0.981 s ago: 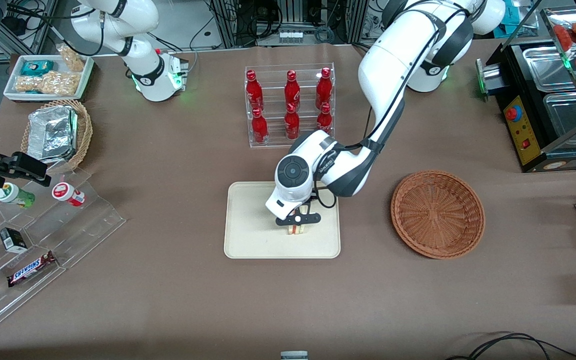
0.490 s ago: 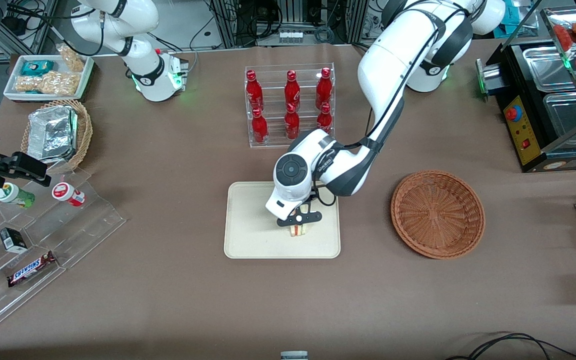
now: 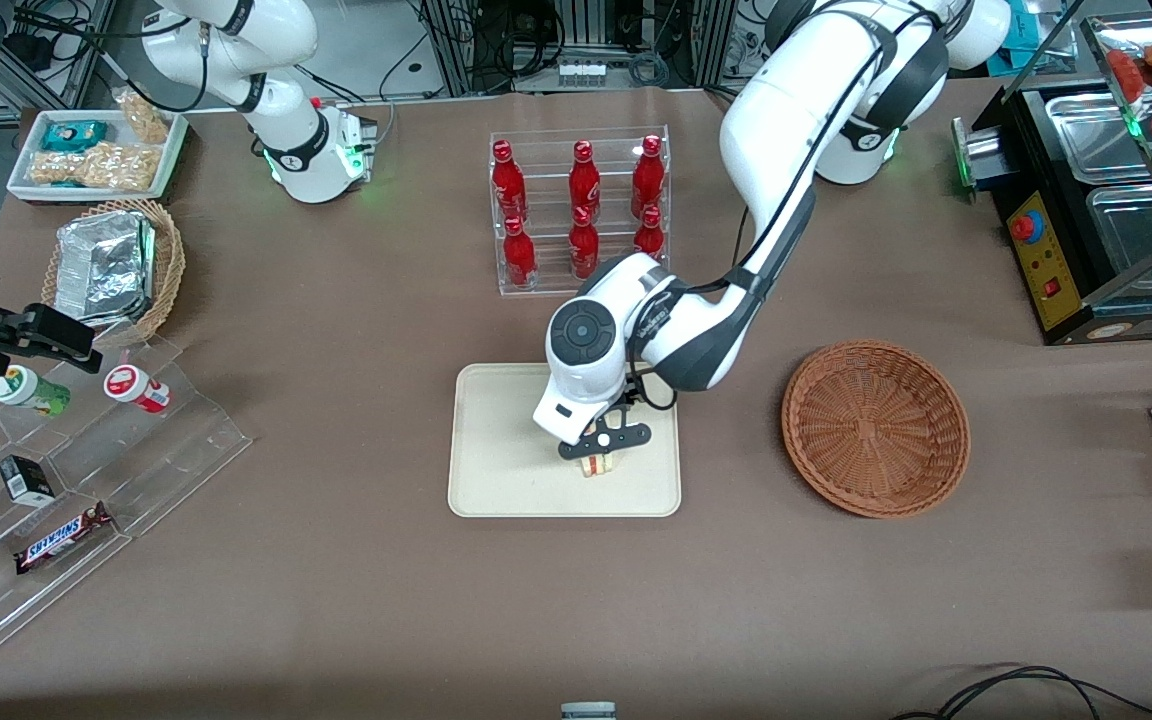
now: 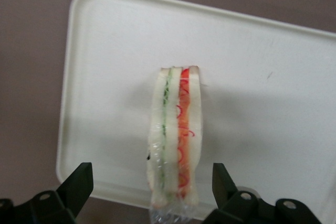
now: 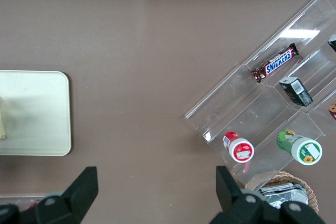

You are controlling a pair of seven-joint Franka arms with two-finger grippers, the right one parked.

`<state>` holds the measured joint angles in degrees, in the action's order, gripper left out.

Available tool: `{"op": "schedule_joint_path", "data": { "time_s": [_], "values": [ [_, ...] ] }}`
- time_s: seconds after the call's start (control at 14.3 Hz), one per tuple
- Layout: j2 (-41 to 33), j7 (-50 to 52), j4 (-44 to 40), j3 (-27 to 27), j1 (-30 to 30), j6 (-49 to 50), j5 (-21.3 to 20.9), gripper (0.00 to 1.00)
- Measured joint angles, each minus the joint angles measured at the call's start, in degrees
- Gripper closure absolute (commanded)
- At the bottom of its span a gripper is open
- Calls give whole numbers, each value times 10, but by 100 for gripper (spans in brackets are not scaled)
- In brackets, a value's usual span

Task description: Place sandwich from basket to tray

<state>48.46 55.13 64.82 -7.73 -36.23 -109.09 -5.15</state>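
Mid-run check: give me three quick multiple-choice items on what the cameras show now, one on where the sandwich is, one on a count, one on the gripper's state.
1. Where is the sandwich?
A. in the basket
B. on the tray
C. on the bare table

2. How many red bottles stand in the clear rack?
A. four
B. six
C. eight

3. How is the gripper?
A. open, above the sandwich
B. shut on the sandwich
C. shut on the basket's rim

Answers:
1. B: the wrist view shows it standing on edge on the cream tray, and the basket is bare.
2. B: two rows of three show in the front view.
3. A: in the wrist view a fingertip stands well clear on each side of the bread.
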Motion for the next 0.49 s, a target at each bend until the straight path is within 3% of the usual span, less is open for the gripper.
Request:
{"op": "schedule_joint_path", "data": {
  "time_s": [0.28,0.49],
  "values": [
    [-90,-19,-10,3,47,94,15,0],
    [-184,-67,36,4,93,156,43,0]
  ]
}}
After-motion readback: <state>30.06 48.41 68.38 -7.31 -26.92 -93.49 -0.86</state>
